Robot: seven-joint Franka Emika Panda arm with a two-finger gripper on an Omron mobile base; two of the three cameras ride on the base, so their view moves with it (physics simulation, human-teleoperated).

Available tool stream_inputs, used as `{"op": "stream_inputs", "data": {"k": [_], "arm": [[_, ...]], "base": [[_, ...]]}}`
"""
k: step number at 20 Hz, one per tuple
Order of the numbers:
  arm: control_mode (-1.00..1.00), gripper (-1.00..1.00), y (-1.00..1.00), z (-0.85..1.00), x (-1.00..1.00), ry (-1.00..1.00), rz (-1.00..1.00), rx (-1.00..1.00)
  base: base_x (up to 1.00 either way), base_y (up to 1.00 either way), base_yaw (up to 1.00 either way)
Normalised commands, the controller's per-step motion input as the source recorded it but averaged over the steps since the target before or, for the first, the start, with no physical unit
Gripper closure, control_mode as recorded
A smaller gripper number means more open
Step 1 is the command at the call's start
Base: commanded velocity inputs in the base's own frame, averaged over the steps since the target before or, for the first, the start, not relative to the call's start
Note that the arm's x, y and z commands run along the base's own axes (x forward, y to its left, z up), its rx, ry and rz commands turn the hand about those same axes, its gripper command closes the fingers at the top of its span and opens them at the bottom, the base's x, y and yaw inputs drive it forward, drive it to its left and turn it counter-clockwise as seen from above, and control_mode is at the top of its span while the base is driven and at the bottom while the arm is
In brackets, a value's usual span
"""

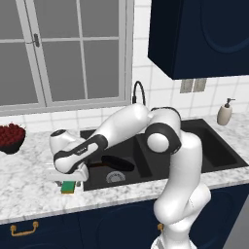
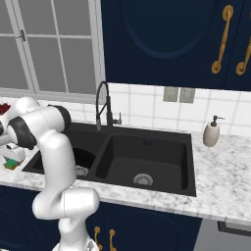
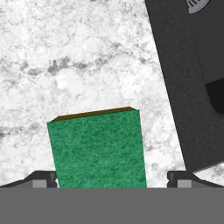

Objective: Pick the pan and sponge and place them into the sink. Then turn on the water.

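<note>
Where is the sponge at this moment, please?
The sponge lies on the marble counter just left of the sink, directly under the open pincer; in the hand view it sits between the two fingertips.

The sponge (image 3: 98, 146) has a rough, fibrous green scouring face. The counter (image 3: 87, 57) looks like polished grey-veined white marble. The sink (image 2: 147, 162) is matt black, perhaps composite; the pan (image 1: 116, 162) matt black too.
</note>
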Motion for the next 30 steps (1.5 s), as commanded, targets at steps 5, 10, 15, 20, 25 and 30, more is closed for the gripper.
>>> {"op": "stream_inputs", "data": {"k": [5, 10, 15, 20, 25, 30], "arm": [[-1.0, -1.0, 0.0, -0.08, 0.0, 0.0, 0.0, 0.0], [-1.0, -1.0, 0.01, -0.12, 0.0, 0.0, 0.0, 0.0], [-1.0, 1.0, 0.03, -0.16, 0.0, 0.0, 0.0, 0.0], [-1.0, 1.0, 0.0, 0.0, 0.0, 0.0, 0.0, 0.0], [-1.0, 1.0, 0.0, 0.05, 0.0, 0.0, 0.0, 0.0], [-1.0, 1.0, -0.1, 0.41, -0.14, 0.0, 0.0, 0.0]], "base": [[0.0, 0.0, 0.0], [0.0, 0.0, 0.0], [0.0, 0.0, 0.0], [0.0, 0.0, 0.0], [0.0, 0.0, 0.0], [0.0, 0.0, 0.0]]}}
